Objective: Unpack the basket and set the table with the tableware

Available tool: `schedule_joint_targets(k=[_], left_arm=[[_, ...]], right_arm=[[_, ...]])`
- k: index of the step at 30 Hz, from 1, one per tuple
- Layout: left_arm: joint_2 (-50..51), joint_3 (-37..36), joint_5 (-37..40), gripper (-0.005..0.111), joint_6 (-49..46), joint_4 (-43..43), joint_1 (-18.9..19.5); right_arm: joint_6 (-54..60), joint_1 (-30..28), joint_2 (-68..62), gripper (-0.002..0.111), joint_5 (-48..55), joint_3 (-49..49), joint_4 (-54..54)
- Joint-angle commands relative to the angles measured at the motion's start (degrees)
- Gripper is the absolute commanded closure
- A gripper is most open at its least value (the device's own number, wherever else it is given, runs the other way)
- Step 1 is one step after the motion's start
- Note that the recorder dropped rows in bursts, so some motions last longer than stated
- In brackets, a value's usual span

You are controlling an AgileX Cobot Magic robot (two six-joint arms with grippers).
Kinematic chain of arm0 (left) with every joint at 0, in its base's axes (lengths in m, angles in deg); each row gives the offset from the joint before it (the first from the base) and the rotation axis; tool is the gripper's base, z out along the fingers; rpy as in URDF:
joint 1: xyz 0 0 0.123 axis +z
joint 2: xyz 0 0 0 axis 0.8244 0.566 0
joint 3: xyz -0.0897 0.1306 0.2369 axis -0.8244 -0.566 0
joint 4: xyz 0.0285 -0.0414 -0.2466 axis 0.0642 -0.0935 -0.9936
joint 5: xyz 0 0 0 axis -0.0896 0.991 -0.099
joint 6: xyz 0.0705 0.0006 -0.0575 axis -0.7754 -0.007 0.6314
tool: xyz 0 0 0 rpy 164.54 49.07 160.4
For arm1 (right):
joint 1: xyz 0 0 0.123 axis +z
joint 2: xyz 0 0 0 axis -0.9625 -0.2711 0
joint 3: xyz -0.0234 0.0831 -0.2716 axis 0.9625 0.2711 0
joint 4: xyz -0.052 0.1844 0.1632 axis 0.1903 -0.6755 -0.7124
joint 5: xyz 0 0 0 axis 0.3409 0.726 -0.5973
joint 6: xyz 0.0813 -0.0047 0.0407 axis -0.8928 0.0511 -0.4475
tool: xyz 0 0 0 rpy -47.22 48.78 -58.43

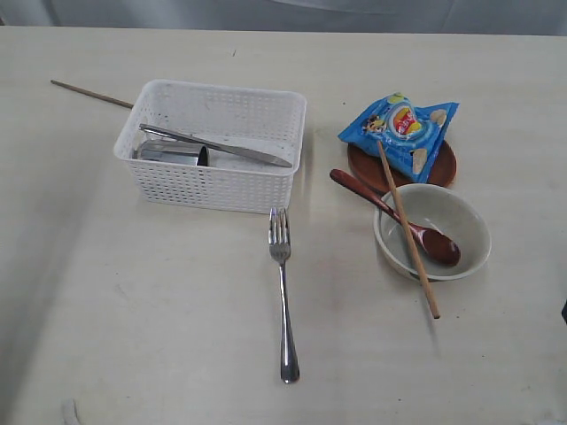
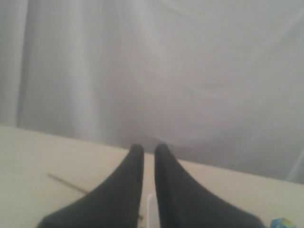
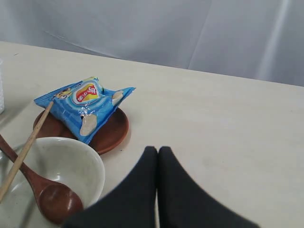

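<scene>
Left gripper point(image 2: 149, 149) – fingers a slit apart, empty – has one chopstick point(image 2: 66, 183) lying on the table point(image 2: 28, 156) ahead of it. The basket point(image 1: 213, 188) holds knife point(image 1: 217, 146) and cup point(image 1: 173, 152); fork point(image 1: 283, 292) outside. Right gripper point(image 3: 157, 151), fingers pressed together, empty: bowl point(image 3: 71, 156) with spoon point(image 3: 42, 190) near it, plate point(image 3: 116, 130) beyond.

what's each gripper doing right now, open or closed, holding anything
left gripper: open by a narrow gap, nothing held
right gripper: closed, holding nothing
</scene>
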Motion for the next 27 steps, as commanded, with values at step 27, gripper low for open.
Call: schedule_joint_targets(k=[27], left_arm=[[101.9,82.25,57.5,0.053,-13.27,-19.88,5.22]], right_arm=[[0.07,-0.27,0.31,0.109,0.06,0.13,0.33]])
